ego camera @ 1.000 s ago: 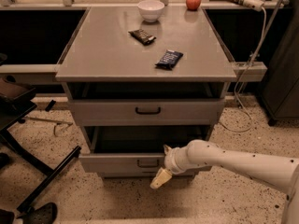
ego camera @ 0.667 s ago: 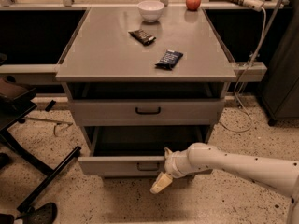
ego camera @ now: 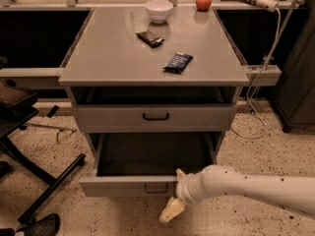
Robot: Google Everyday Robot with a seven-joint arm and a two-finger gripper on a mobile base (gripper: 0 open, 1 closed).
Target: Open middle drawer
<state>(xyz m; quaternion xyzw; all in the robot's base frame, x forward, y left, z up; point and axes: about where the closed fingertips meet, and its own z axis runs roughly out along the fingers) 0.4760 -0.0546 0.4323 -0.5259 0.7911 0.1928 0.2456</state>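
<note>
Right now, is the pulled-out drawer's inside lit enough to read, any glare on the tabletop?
Camera view: the middle drawer is in deep shadow inside, contents unreadable, front panel lit; camera view: the tabletop is evenly lit, soft sheen at the far end, no hard glare; camera view: the gripper, at the drawer front beside its handle, is well lit.

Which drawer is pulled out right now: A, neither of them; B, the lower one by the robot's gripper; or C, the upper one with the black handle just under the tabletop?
B: the middle drawer stands pulled out with its dark tray showing. The gripper hangs just in front of its face panel, low and right of the handle, while the upper drawer shows no tray.
</note>
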